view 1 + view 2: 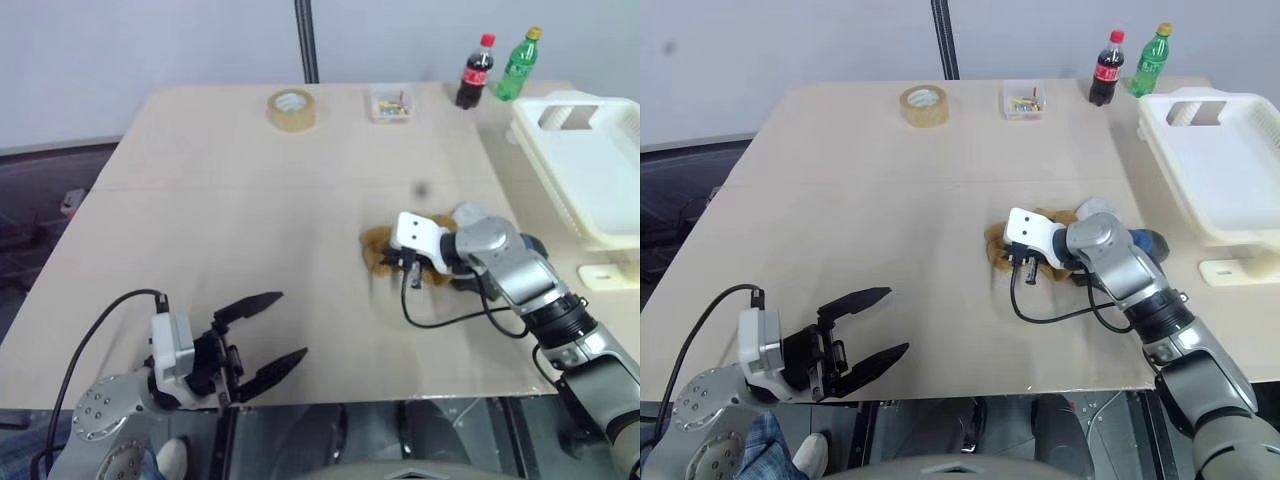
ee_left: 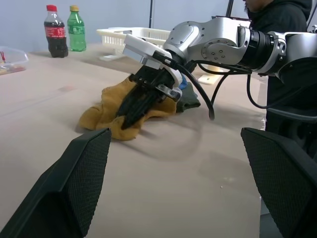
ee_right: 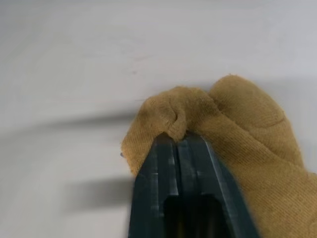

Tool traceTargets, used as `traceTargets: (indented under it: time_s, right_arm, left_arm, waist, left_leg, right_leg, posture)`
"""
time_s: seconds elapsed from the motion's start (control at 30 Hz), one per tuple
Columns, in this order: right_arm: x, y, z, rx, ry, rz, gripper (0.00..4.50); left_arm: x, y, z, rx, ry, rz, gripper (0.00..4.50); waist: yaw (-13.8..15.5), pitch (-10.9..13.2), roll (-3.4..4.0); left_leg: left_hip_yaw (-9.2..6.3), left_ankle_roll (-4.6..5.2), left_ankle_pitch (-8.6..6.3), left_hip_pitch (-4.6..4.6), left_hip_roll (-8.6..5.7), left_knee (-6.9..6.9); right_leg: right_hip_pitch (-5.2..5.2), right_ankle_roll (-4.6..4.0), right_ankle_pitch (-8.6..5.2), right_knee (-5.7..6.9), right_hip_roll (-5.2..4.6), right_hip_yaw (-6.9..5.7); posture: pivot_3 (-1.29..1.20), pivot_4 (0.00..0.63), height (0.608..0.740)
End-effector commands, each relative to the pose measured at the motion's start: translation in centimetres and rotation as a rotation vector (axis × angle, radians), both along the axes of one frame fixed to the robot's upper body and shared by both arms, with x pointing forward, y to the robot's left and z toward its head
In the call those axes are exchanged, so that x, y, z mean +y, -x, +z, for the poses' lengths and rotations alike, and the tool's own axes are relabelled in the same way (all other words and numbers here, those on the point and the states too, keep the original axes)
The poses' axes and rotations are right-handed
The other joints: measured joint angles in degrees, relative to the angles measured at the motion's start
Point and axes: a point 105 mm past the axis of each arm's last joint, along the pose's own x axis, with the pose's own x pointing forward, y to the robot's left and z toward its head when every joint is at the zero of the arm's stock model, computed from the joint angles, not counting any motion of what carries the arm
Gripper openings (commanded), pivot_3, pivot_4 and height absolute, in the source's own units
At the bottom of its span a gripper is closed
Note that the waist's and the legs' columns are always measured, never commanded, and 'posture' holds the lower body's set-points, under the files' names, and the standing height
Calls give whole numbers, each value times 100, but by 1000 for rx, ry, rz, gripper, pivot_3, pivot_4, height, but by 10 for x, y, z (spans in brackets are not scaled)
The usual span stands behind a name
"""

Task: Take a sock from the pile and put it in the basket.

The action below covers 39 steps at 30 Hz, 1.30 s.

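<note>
The mustard-tan sock (image 1: 376, 249) lies at the left edge of the pile (image 1: 1096, 211), right of the table's middle. The pile also holds blue, pale grey and dark green socks. My right gripper (image 3: 177, 140) points down onto the sock, shut, with a fold of the tan cloth bunched at its tips. The left wrist view shows those black fingers (image 2: 133, 106) pressed into the sock (image 2: 101, 116). The white slotted basket (image 1: 600, 190) stands at the table's right edge, beyond the pile. My left gripper (image 1: 292, 324) hovers open and empty over the near left edge.
At the back of the table stand a tape roll (image 1: 291, 109), a small clear box (image 1: 390, 104), a cola bottle (image 1: 475, 72) and a green bottle (image 1: 518, 65). A person in a dark hoodie (image 2: 285, 17) stands past the right side.
</note>
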Motion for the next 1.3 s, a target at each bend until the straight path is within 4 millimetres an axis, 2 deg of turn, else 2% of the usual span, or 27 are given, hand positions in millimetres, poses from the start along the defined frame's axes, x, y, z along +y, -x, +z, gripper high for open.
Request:
traceTargets:
  time_s: [0.03, 0.13, 0.23, 0.4, 0.53, 0.6, 0.67, 0.73, 0.8, 0.87, 0.93, 1.07, 1.13, 1.3]
  right_arm:
    - [4, 0, 15, -38, -40, 10, 22]
    - [13, 9, 32, -15, -102, 42, 22]
    - [19, 26, 45, 56, -144, 88, 22]
    - [21, 49, 52, 158, -154, 134, 22]
    - [29, 58, 44, 224, -144, 121, 22]
    - [33, 56, 37, 223, -135, 94, 22]
    - [26, 49, 21, 207, -65, 56, 22]
    - [14, 37, 8, 172, 12, 13, 22]
    - [0, 15, 2, 87, 63, -60, 22]
    - [-11, -12, 4, -27, 84, -136, 22]
    - [-14, -33, 14, -140, 61, -187, 22]
    - [-15, -56, 37, -230, -26, -256, 22]
    - [-14, -52, 44, -186, -66, -233, 22]
    - [-6, -12, 62, 19, -143, -101, 22]
  left_arm:
    - [-1, 2, 2, -12, -8, -7, 4500]
    - [0, 2, 2, -11, -9, -7, 4500]
    - [0, 3, 1, -9, -10, -5, 4500]
    - [-2, 4, 0, -5, -7, -5, 4500]
    - [-3, 5, 0, -2, -3, -8, 4500]
    - [-4, 6, -1, -1, -3, -8, 4500]
    - [-5, 6, -1, -1, -1, -8, 4500]
    - [-5, 6, -1, -2, 0, -7, 4500]
    - [-4, 6, -1, -1, -1, -4, 4500]
    - [-3, 6, -1, 0, -1, 2, 4500]
    - [-3, 5, -2, 0, -1, 4, 4500]
    - [-3, 4, -1, -1, -3, 2, 4500]
    - [-2, 4, -1, -1, -4, 1, 4500]
    - [-1, 6, -2, 5, -7, 2, 4500]
  waist:
    - [-1, 0, 0]
    - [-1, 1, 0]
    - [0, 2, 1]
    - [4, 2, 1]
    - [1, 2, 1]
    - [-2, 2, 1]
    - [1, 2, 1]
    - [13, 2, 1]
    - [9, 3, 1]
    - [2, 2, 0]
    - [-14, 2, 0]
    - [-15, 3, 0]
    - [-5, 3, 0]
    - [-9, 3, 2]
  left_leg:
    - [0, 0, 0, 0, 0, 0]
    - [0, 0, 0, 0, 0, 0]
    - [-1, 1, 0, -4, 0, -1]
    - [-2, 20, -12, -9, 0, -1]
    - [-2, 22, -13, -9, 0, -1]
    - [-2, 22, -13, -8, 1, -1]
    - [-2, 22, -13, -8, 1, -1]
    - [-1, 21, -13, -9, 0, -1]
    - [0, 14, -8, -9, -3, 1]
    - [0, 2, -1, -5, -2, 0]
    - [0, 2, -1, -2, 0, 0]
    - [2, -4, 2, 7, 0, 0]
    - [0, -6, 4, -4, 0, -2]
    - [-2, -4, 4, -56, 0, 0]
  right_leg:
    - [0, 0, 0, 0, 0, 0]
    - [0, 0, 0, 0, 0, 1]
    - [-3, 0, 0, 0, 0, 0]
    - [-7, 0, 0, -3, -2, -1]
    - [-8, 0, 0, -1, -2, -2]
    - [-8, 0, 0, -1, -3, -1]
    - [-8, 0, 0, -1, -3, -1]
    - [-8, 0, 0, -2, -3, -3]
    - [-7, 1, 0, -3, -6, -3]
    - [-6, 0, 0, -1, -4, -2]
    - [-5, 0, 1, 2, -3, -1]
    - [3, -5, 4, 5, 2, 1]
    - [-9, -5, 4, 3, 2, 0]
    - [-51, -5, 4, -4, 2, 0]
  posture:
    - [0, 150, 739]
    - [0, 150, 739]
    - [0, 150, 739]
    - [0, 150, 739]
    - [0, 150, 739]
    - [0, 150, 739]
    - [0, 150, 739]
    - [0, 150, 739]
    - [0, 150, 739]
    - [0, 150, 739]
    - [0, 150, 739]
    - [0, 150, 739]
    - [0, 150, 739]
    - [0, 150, 739]
